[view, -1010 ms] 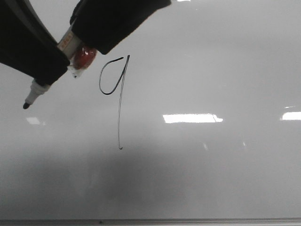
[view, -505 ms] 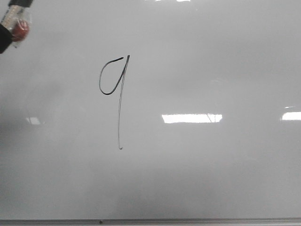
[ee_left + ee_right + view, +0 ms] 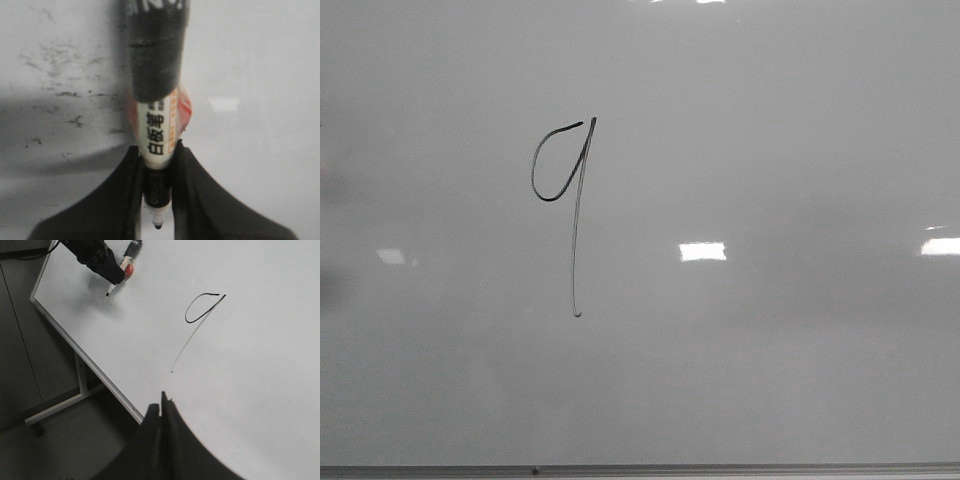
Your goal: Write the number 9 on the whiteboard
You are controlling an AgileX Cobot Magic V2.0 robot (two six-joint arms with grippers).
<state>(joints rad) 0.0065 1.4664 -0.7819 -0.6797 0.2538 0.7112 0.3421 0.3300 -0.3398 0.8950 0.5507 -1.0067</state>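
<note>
The number 9 (image 3: 565, 190) is drawn in thin black marker on the whiteboard (image 3: 770, 380), a narrow loop with a long straight tail. It also shows in the right wrist view (image 3: 200, 315). My left gripper (image 3: 158, 165) is shut on a white marker (image 3: 159, 135) with its black tip pointing down over the board. In the right wrist view that gripper (image 3: 114, 280) hangs over the board's left part, away from the figure. My right gripper (image 3: 162, 407) is shut and empty near the board's front edge. Neither gripper shows in the front view.
The board's grey metal frame (image 3: 80, 347) runs along its left and front edges, with a stand leg and caster (image 3: 37, 427) on the dark floor below. Old marker smudges (image 3: 65, 95) lie on the board under the left gripper.
My left arm with the marker has moved left, out of the front view. The number 9 is unchanged. The light reflection at the board's middle has shrunk.
</note>
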